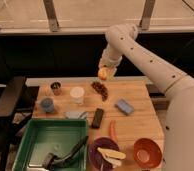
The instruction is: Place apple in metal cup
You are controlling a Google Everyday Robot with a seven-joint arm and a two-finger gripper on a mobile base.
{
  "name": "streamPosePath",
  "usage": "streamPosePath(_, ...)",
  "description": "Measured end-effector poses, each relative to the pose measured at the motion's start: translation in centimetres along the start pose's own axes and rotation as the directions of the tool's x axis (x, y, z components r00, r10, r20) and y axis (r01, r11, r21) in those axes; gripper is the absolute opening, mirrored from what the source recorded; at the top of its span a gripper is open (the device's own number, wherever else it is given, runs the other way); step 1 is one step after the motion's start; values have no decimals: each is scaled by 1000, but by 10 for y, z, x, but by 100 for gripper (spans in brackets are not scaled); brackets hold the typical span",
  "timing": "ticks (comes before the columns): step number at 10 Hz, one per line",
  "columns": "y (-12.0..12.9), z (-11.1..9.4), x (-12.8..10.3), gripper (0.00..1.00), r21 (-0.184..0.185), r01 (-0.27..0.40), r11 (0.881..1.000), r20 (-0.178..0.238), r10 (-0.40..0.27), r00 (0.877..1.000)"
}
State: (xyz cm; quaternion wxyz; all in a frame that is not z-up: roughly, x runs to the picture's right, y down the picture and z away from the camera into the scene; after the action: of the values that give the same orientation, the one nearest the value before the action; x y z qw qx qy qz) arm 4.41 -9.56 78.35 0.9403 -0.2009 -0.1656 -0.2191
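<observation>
gripper (104, 70): pinching the apple between its fingers, held in the air over the far edge of the desk and pointing down
apple (102, 74): yellow-orange, caught in the gripper, clear of the desk top, above and just behind the dark red clump
arm (140, 55): white, reaches in from the right of the view, bent high, with the wrist turned down towards the apple
metal cup (55, 88): upright near the far left corner of the desk, dark inside, well apart from the apple and lower left of it in the view
white cup (77, 95): upright just right of the metal cup, apart from it
blue cup (47, 105): upright near the left edge, on the near side of the metal cup
dark red clump (100, 90): lies on the desk right of the white cup; what it is cannot be told
blue block (123, 106): flat on the desk, right of the middle
black bar (97, 118): flat near the middle of the desk
grey-blue thing (76, 114): lies just left of the black bar
carrot-like thing (112, 130): long, orange-red, between the black bar and the red bowl
red bowl (147, 152): at the near right corner
purple bowl (96, 156): left of the red bowl, holds pale yellow pieces (110, 154)
green tray (42, 139): at the near left, with dark utensils (65, 156) lying in it
desk (140, 120): light wood, carries everything but the apple
</observation>
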Motion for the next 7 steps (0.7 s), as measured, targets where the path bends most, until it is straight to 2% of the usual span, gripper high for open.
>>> streamPosePath(2, -23, 5, -24, 0, 20, 57, 998, 24, -58, 998)
streamPosePath(4, -52, 15, -59, 0, 44, 112, 993, 60, -115, 992)
streamPosePath(6, -77, 24, -90, 0, 91, 121, 988, 96, -130, 987)
streamPosePath(7, -81, 26, -96, 0, 100, 123, 987, 99, -133, 986)
